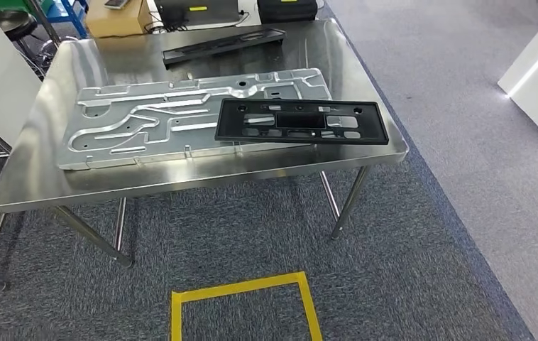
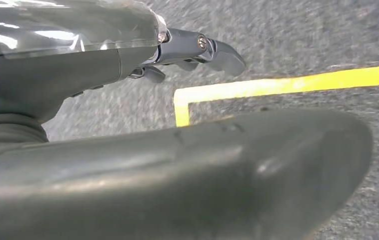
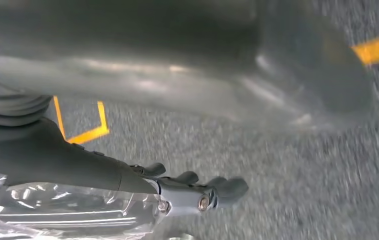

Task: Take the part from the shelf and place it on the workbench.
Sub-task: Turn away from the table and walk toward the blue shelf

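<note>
Both hands hang empty, left hand [image 2: 187, 50] and right hand [image 3: 197, 192], fingers loosely apart over carpet. Black part [image 1: 300, 121] lies on the bench [image 1: 32, 170], overlapping a metal panel [image 1: 152, 117], apparently delivered.

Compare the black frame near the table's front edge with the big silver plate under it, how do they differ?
The black frame is matte black; the silver plate is shiny bare metal. The frame is much smaller than the plate. The frame lies on top, across the plate's right end, while the plate rests directly on the steel table. The frame has cut-out openings; the plate shows pressed ribs. Both lie flat.
</note>
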